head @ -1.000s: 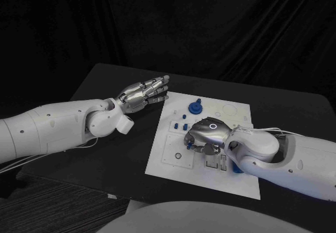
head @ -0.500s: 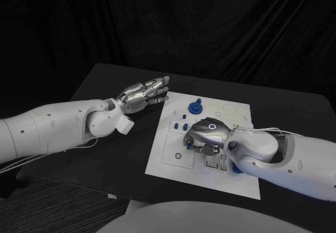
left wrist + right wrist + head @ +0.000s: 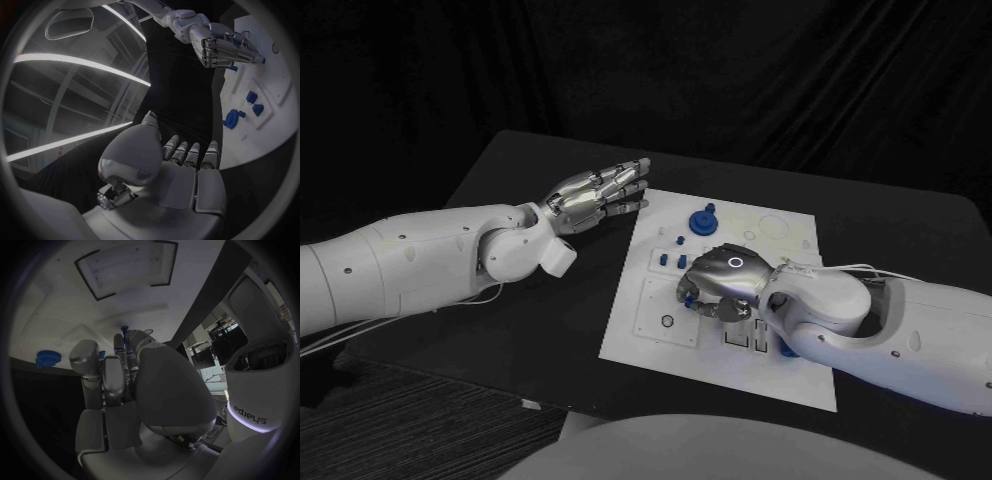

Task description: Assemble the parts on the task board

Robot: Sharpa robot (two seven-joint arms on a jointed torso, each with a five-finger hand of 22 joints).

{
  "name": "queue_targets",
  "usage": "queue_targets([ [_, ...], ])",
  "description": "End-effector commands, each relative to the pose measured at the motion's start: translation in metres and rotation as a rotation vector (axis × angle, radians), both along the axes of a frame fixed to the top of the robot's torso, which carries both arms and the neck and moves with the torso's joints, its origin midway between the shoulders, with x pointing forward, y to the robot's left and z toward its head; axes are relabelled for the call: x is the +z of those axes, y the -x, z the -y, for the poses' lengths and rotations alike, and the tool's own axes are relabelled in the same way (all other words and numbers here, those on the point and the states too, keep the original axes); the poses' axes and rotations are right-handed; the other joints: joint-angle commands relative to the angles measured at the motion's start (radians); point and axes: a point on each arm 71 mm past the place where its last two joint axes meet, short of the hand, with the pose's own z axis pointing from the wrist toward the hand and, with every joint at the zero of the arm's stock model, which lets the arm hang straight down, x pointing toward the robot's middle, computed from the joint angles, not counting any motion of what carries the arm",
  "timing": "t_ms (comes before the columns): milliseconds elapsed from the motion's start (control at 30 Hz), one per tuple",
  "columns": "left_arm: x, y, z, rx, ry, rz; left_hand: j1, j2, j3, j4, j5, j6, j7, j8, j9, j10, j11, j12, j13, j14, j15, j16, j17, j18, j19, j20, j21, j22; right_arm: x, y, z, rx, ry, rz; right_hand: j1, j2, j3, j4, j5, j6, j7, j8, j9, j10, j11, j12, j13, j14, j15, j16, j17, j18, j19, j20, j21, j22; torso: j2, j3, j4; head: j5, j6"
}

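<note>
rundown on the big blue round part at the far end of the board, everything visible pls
The blue round part stands on the task board near its far edge. It looks like moulded plastic: a wide lobed disc at the base with a low, broad round hub at its centre. Nothing touches it; the left hand hovers beside the board, the right hand works nearer the robot. The left wrist view shows it too.

R hand (image 3: 723,278) on task board (image 3: 678,345); L hand (image 3: 596,195) beside.
</note>
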Motion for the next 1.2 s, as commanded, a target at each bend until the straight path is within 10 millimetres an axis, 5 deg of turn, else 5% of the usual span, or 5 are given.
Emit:
queue_targets([
  [33,0.000,0.001,0.002,-0.014,0.016,-0.004,0.005,0.002,-0.004,0.000,0.006,0.002,0.007,0.003,0.001,-0.003,0.004,0.004,0.001,0.000,0.006,-0.004,-0.001,0.009,-0.001,0.009,0.003,0.001,-0.002,0.000,0.000,-0.014,0.015,0.001,-0.002,-0.008,0.005,-0.005,-0.003,0.008,0.003,-0.006,0.000,0.007,-0.001,0.003,0.002,-0.002,0.000,-0.004,0.000,-0.006,-0.007,0.001,-0.005,0.117,0.000,-0.0001,0.0000,0.001,0.000],
  [500,-0.001,0.001,0.003,-0.025,0.011,-0.015,0.008,0.004,-0.005,-0.001,0.008,0.010,0.013,0.005,0.002,-0.003,0.003,0.005,0.001,0.000,0.013,-0.004,-0.001,0.009,0.000,0.011,0.003,0.003,-0.004,-0.001,0.002,-0.028,0.040,-0.009,-0.009,-0.010,0.005,-0.007,-0.008,0.004,0.005,-0.014,-0.004,0.004,0.001,0.001,0.003,-0.008,0.001,-0.015,-0.012,-0.003,-0.015,0.002,-0.026,0.113,0.001,0.0002,0.0002,0.001,0.000],
  [733,-0.002,0.001,0.004,-0.027,0.011,-0.018,0.009,0.004,-0.004,-0.002,0.009,0.013,0.015,0.006,0.003,-0.003,0.003,0.005,0.001,0.000,0.015,-0.004,-0.001,0.009,0.000,0.011,0.004,0.004,-0.005,-0.002,0.004,-0.050,0.056,-0.013,-0.048,-0.025,0.011,0.002,-0.086,-0.117,0.034,-0.098,-0.051,-0.055,0.023,-0.023,-0.003,-0.031,0.022,-0.043,-0.042,0.005,-0.049,0.016,-0.097,0.096,0.001,0.0000,-0.0004,0.002,0.000],
  [933,-0.002,0.001,0.003,-0.026,0.010,-0.018,0.010,0.004,-0.004,-0.002,0.009,0.014,0.016,0.006,0.003,-0.003,0.003,0.005,0.001,0.000,0.015,-0.004,-0.001,0.009,0.000,0.011,0.004,0.003,-0.007,-0.003,0.007,-0.064,0.069,-0.017,-0.086,-0.029,-0.061,-0.004,-0.204,-0.314,-0.065,-0.095,-0.121,-0.303,0.057,-0.048,-0.024,-0.095,0.028,-0.104,-0.114,0.030,-0.119,0.029,-0.256,0.061,0.000,0.0012,-0.0006,0.004,0.000],
  [1200,-0.003,0.001,0.002,-0.023,0.009,-0.018,0.011,0.004,-0.004,-0.002,0.010,0.018,0.020,0.007,0.004,-0.003,0.001,0.005,0.001,0.000,0.016,-0.004,-0.001,0.009,0.000,0.012,0.004,0.004,-0.001,-0.004,0.017,-0.076,0.002,0.020,-0.007,-0.038,-0.208,0.093,-0.230,-0.504,-0.110,-0.105,-0.187,-0.542,0.069,-0.023,-0.029,-0.149,0.037,-0.158,-0.192,0.043,-0.155,0.040,-0.382,0.038,0.001,0.0018,0.0003,0.004,0.000],
])
